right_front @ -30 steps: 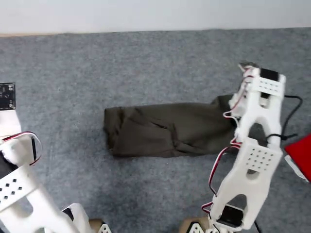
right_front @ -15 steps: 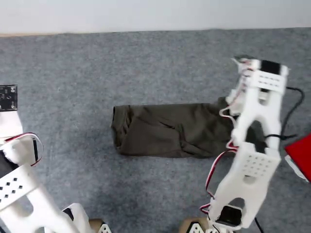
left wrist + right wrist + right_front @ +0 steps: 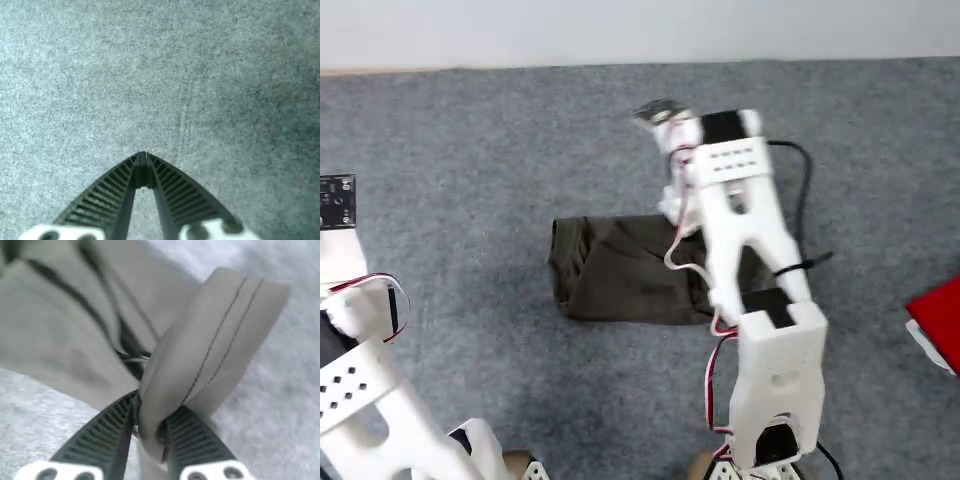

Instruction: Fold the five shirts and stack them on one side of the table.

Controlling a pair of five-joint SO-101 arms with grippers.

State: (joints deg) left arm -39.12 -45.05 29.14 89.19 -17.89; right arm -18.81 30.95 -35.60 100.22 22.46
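A dark olive shirt (image 3: 610, 270) lies in a long folded band in the middle of the grey mat (image 3: 470, 150). My right gripper (image 3: 672, 210) hangs over the band's middle, shut on a doubled hem of the shirt (image 3: 215, 330). In the right wrist view the right gripper (image 3: 150, 412) pinches that fold, and the stitched hem loops up above the fingers. The white arm covers the shirt's right part in the high view. My left gripper (image 3: 145, 156) is shut with nothing in it, over bare mat at the near left.
The left arm's white links (image 3: 360, 400) fill the near left corner. A red thing (image 3: 940, 320) lies at the right edge of the table. Bare mat stretches behind and to the left of the shirt.
The right arm has swung left across the shirt, carrying its right end over the middle. Before that the shirt slid a little to the right. The left arm has kept still.
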